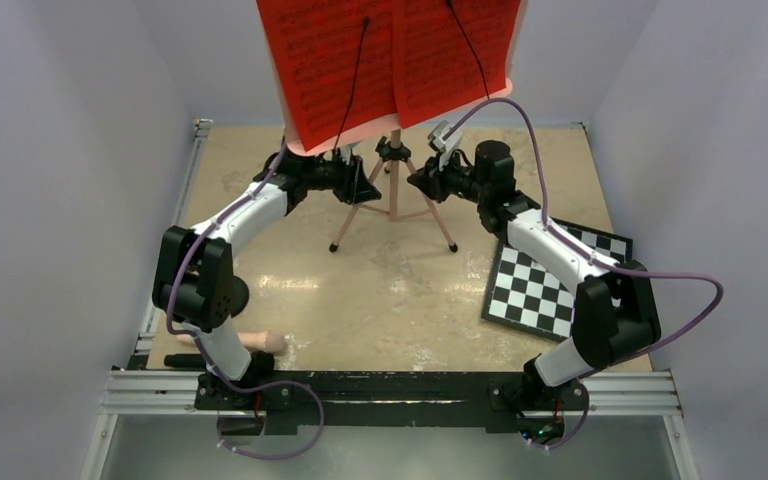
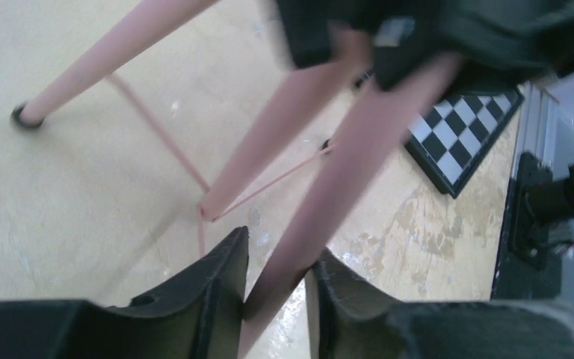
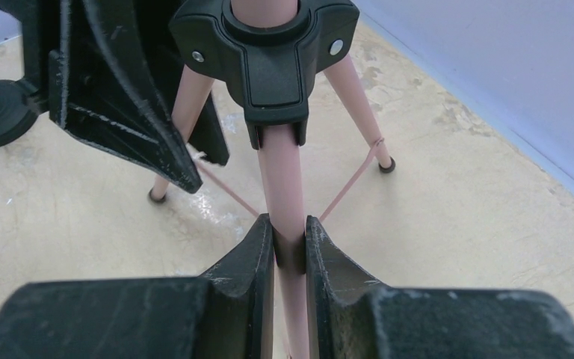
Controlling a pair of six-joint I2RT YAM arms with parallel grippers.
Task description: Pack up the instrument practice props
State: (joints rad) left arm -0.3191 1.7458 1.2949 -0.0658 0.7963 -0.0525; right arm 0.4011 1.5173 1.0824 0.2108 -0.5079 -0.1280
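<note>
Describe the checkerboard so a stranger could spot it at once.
On the beige table, look to the right half, beside the right arm. The checkerboard lies flat there, partly under that arm. It alone has black-and-white squares; the neighbouring music stand is pink with red pages.

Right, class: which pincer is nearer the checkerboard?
Right. The right pincer, clamped on the music stand, is on the same side as the checkerboard; the left pincer straddles a leg on the stand's far side.
</note>
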